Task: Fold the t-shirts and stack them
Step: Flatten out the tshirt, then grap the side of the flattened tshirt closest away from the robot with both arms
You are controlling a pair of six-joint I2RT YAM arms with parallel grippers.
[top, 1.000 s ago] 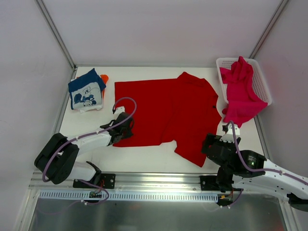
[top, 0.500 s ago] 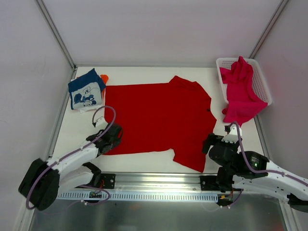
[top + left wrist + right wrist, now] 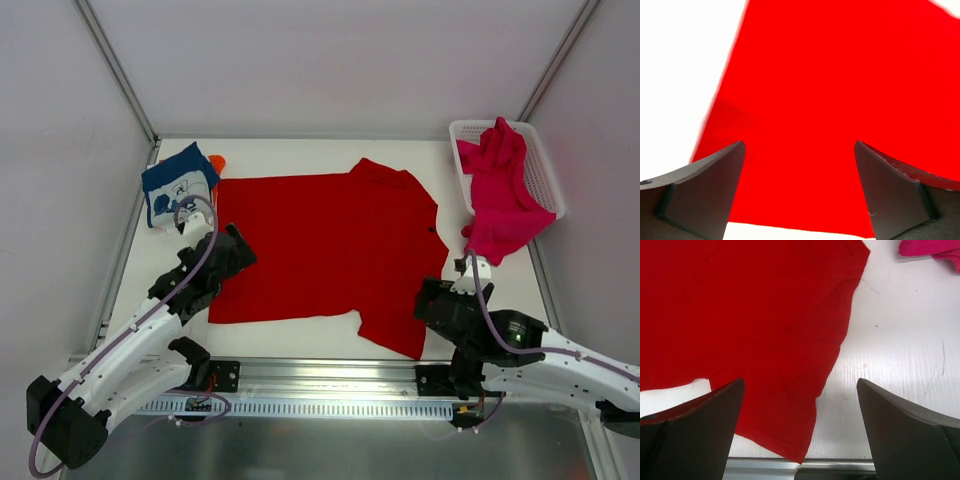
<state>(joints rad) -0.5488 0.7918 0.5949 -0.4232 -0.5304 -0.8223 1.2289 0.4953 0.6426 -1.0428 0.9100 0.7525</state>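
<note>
I see the white table point(image 3: 300, 152) filling the overhead view, and the red t-shirt point(image 3: 320, 245) takes up most of its middle, spread flat with its collar towards the far right and one sleeve reaching the near edge. The far sleeve is hard to make out, since the cloth reads as one flat red patch. In the right wrist view the red t-shirt point(image 3: 740, 315) runs off the top and left of the picture; in the left wrist view the red t-shirt point(image 3: 840, 100) is blurred and its left border smears into the table.

The white basket point(image 3: 545, 168) sits at the far right corner. The pink t-shirt point(image 3: 500, 195) is bunched in it and spills over its near rim onto the table, hiding much of the mesh; I cannot tell how it is folded.

The navy t-shirt point(image 3: 178, 185) lies folded at the far left, print upward, partly behind the left arm's cable.

The left gripper point(image 3: 236, 254) hovers over the red shirt's left edge, fingers spread wide with nothing between them. The right gripper point(image 3: 438, 300) is just beside the near sleeve, equally spread and empty.

Only a sliver of the orange t-shirt point(image 3: 217, 161) peeks out beside the navy one
</note>
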